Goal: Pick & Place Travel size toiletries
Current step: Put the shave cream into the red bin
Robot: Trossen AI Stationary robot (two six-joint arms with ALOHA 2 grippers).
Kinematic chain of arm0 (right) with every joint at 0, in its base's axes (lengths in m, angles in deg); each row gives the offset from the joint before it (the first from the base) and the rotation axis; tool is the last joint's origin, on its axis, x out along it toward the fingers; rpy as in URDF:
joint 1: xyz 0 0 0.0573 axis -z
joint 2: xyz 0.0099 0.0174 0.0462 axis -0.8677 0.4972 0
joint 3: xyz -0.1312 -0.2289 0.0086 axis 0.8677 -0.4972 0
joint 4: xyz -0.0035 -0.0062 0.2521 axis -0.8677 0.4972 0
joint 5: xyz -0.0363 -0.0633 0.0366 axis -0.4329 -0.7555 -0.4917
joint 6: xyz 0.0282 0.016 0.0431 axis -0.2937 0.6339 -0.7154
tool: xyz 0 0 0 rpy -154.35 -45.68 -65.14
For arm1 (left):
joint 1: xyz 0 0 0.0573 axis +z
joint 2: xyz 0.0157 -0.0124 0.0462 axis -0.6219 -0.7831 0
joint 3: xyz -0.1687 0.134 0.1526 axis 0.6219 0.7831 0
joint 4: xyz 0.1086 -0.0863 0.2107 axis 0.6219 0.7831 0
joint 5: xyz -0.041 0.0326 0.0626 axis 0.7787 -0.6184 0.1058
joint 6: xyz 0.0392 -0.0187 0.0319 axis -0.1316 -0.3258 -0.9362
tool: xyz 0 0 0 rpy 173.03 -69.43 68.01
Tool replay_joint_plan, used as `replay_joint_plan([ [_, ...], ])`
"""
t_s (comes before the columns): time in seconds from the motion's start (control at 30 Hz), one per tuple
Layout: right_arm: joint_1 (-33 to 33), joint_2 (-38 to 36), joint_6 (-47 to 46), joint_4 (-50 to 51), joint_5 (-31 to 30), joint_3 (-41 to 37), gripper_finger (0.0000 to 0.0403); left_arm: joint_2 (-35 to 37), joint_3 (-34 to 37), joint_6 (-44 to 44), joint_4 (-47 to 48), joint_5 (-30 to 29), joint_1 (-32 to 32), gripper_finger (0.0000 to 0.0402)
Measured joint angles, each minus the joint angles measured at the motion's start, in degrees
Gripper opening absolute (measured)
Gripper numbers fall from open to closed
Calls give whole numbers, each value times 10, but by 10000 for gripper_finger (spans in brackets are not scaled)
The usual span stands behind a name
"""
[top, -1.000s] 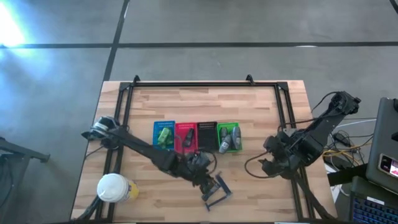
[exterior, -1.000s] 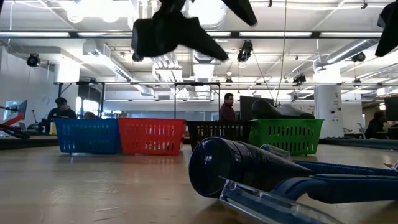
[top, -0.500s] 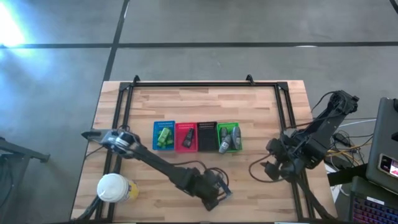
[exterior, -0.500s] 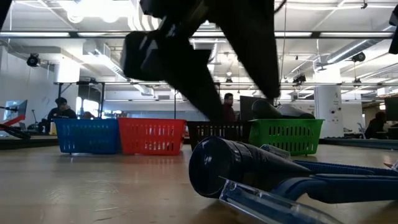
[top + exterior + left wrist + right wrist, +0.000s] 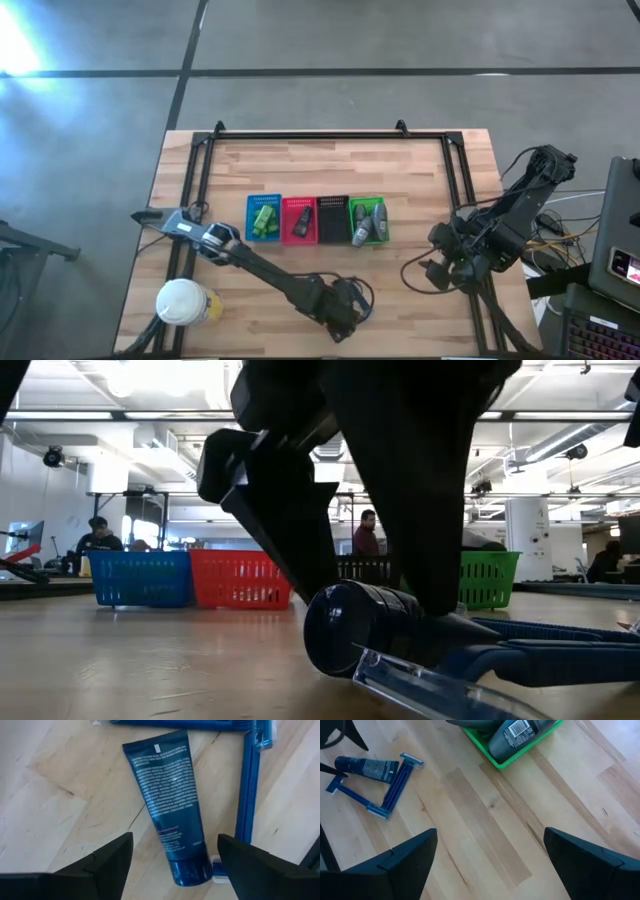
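Observation:
A dark blue tube (image 5: 167, 805) lies flat on the wooden table near its near edge, its cap end (image 5: 340, 625) toward the low camera. Blue razors (image 5: 247, 790) lie beside it, and they also show in the low view (image 5: 530, 655). My left gripper (image 5: 175, 840) is open and low over the tube. One finger (image 5: 285, 530) stands on each side of the tube's cap end, with a gap showing. In the high view my left gripper (image 5: 340, 308) hides the tube. My right gripper (image 5: 490, 850) is open and empty over the table's right part (image 5: 440, 268).
Four small baskets stand in a row at mid-table: blue (image 5: 264, 218), red (image 5: 299, 220), black (image 5: 333, 220) and green (image 5: 367, 221). The green one holds grey tubes (image 5: 517, 732). A white-lidded yellow cup (image 5: 185, 302) stands at the near left. People show in the room behind.
My left gripper has gone toward the table's near edge and down, from higher up to low over the blue tube. Its open fingers now stand on either side of the tube. The tube and razors have not moved.

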Motion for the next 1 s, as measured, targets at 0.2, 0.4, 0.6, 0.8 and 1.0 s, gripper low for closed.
replay_joint_plan([
  [0.2, 0, 0, 4, 0, 0, -3, 364, -16, 1, -19, 3, -2, 0, 289],
  [0.4, 0, 0, 4, 5, 0, -8, 364, -22, 0, -20, 5, -11, 0, 267],
  [0.6, 0, 0, 3, 14, 1, -11, 364, -22, 1, -24, 12, -28, -1, 216],
  [0.8, 0, 0, 4, 15, 2, -11, 364, -22, 0, -36, 17, -37, -4, 158],
  [1.0, 0, 0, 4, 15, 3, -11, 364, 2, 1, -4, 42, -65, -12, 127],
])
